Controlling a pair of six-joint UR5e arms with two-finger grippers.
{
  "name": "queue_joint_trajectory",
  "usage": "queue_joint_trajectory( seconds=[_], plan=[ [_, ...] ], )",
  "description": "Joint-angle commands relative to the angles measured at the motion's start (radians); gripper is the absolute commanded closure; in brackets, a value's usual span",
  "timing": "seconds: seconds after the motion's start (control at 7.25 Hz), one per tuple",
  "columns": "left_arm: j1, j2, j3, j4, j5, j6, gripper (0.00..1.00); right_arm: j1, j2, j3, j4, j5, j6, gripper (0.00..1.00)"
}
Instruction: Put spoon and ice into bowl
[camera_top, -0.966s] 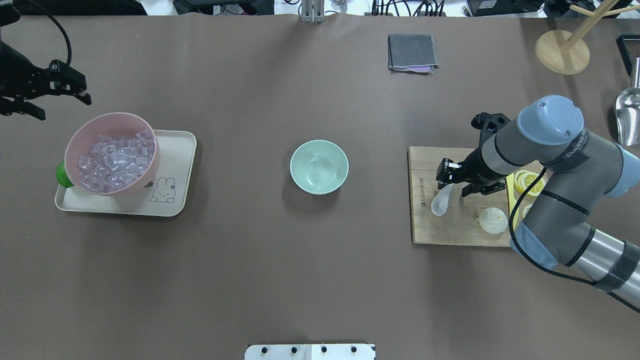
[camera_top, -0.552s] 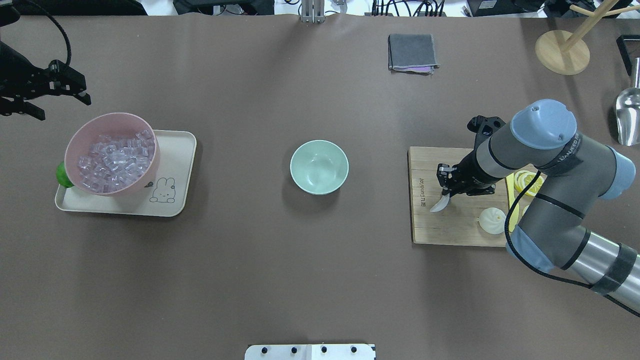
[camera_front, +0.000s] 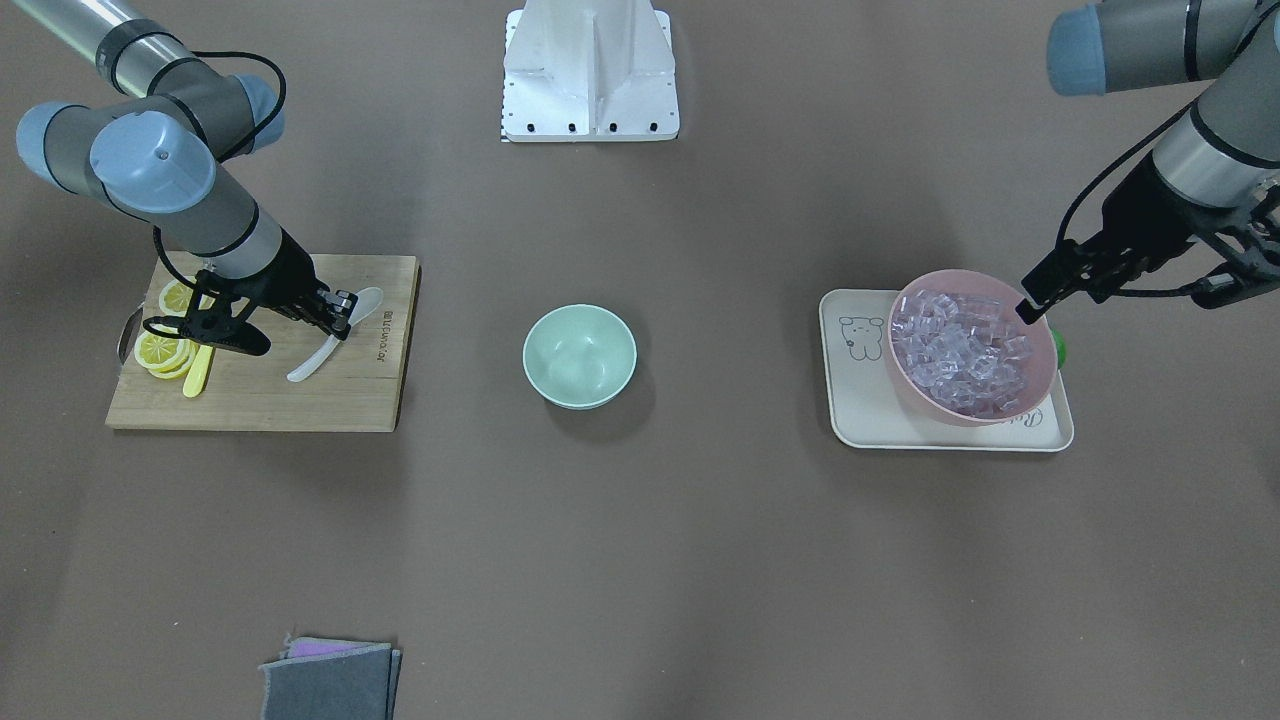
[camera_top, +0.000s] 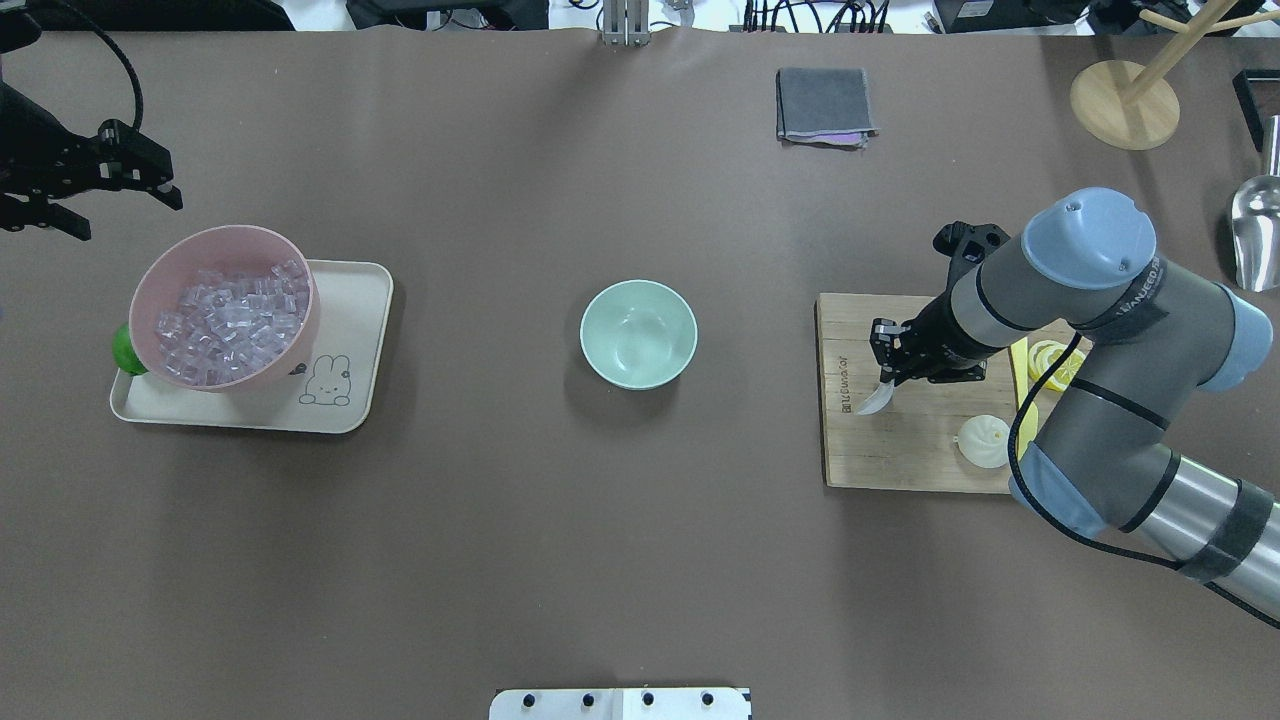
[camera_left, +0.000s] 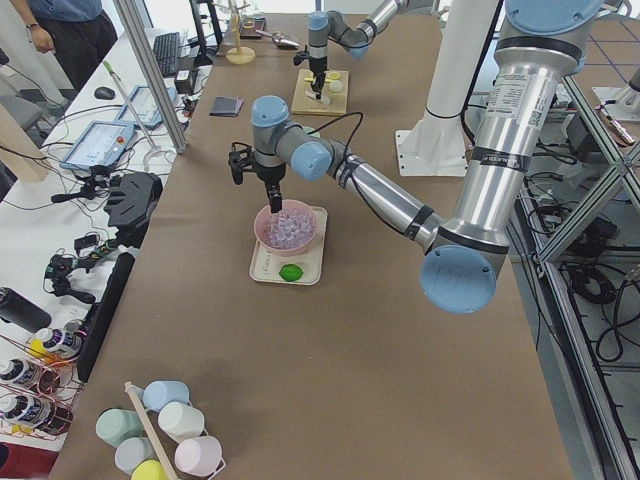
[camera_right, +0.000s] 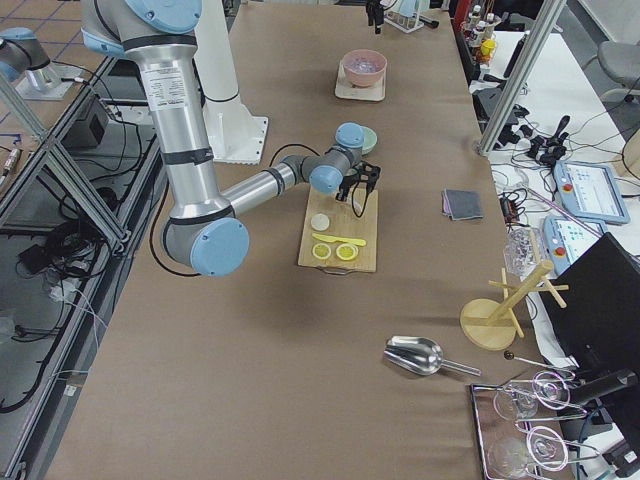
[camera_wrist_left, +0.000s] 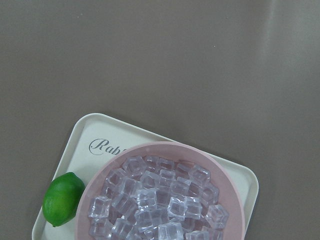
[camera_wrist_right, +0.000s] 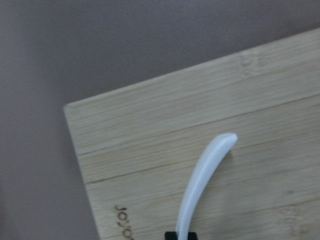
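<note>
The white spoon (camera_top: 873, 398) is over the wooden cutting board (camera_top: 900, 450). My right gripper (camera_top: 888, 372) is shut on its handle and holds it turned on edge. In the right wrist view the spoon (camera_wrist_right: 202, 180) curves away from the shut fingertips at the bottom edge. The mint-green bowl (camera_top: 638, 333) stands empty at the table's middle. Ice cubes (camera_top: 225, 325) fill a pink bowl (camera_top: 312, 330) on a cream tray (camera_top: 350, 320). My left gripper (camera_top: 50, 225) hovers open behind and left of the pink bowl, holding nothing. The left wrist view looks down on the ice (camera_wrist_left: 160, 200).
A lime (camera_top: 125, 348) lies on the tray beside the pink bowl. Lemon slices (camera_top: 1055, 360), a yellow knife (camera_front: 197, 375) and a white onion (camera_top: 985, 440) share the board. A grey cloth (camera_top: 823, 103), a wooden stand (camera_top: 1123, 103) and a metal scoop (camera_top: 1255, 235) lie far back and right.
My right gripper has shut on the spoon's handle and shifted slightly left; the spoon has turned from lying flat onto its edge. The left arm has barely moved.
</note>
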Motion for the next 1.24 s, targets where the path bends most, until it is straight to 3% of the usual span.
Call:
queue_joint_trajectory(
  seconds=[0.0,0.28,0.55,0.83,0.97,1.1],
  plan=[
    [0.002,-0.002,0.0,0.0,-0.001,0.0,0.03,0.01,0.158,-0.001,-0.088,-0.002,0.097,1.0],
    [0.002,-0.007,0.008,0.0,-0.003,-0.002,0.03,-0.035,0.326,-0.034,-0.151,-0.075,0.241,1.0],
    [0.002,-0.008,0.008,-0.002,-0.003,-0.002,0.03,-0.095,0.485,-0.169,-0.147,-0.186,0.361,1.0],
    [0.002,-0.008,-0.001,-0.002,-0.003,-0.008,0.03,-0.114,0.523,-0.246,-0.121,-0.25,0.363,1.0],
    [0.003,-0.008,-0.006,-0.002,-0.003,-0.037,0.03,-0.115,0.514,-0.244,-0.118,-0.246,0.358,0.55],
    [0.008,-0.01,-0.001,-0.002,-0.003,-0.04,0.03,-0.12,0.489,-0.223,-0.116,-0.241,0.355,0.5]
  ],
)
